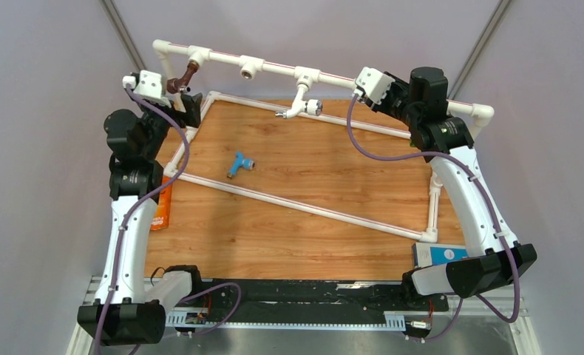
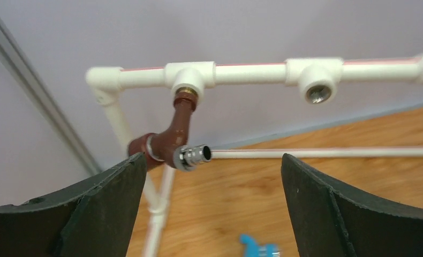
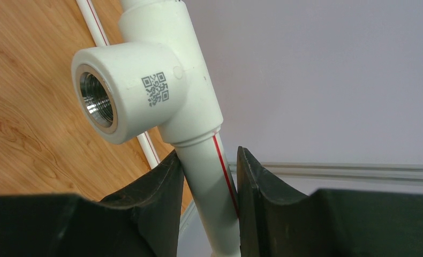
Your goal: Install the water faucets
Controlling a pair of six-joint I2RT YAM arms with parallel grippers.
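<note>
Two look seated on the pipe frame (image 1: 274, 68) along the far edge: dark brown faucet (image 2: 172, 139) by the far-left corner, white faucet (image 1: 301, 103) mid-rail. The light blue faucet (image 1: 239, 164) lies mid-counter, uninstalled. Your left gripper (image 2: 213, 160) gapes empty; your right gripper (image 3: 208, 160) clamps the frame.

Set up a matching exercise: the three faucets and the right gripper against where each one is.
1 dark brown faucet
2 light blue faucet
3 white faucet
4 right gripper

A loose on the wooden table
B shut on the pipe frame
C in the leftmost tee socket
D in the third tee socket from the left

Pairs: 1-C, 2-A, 3-D, 4-B.
</note>
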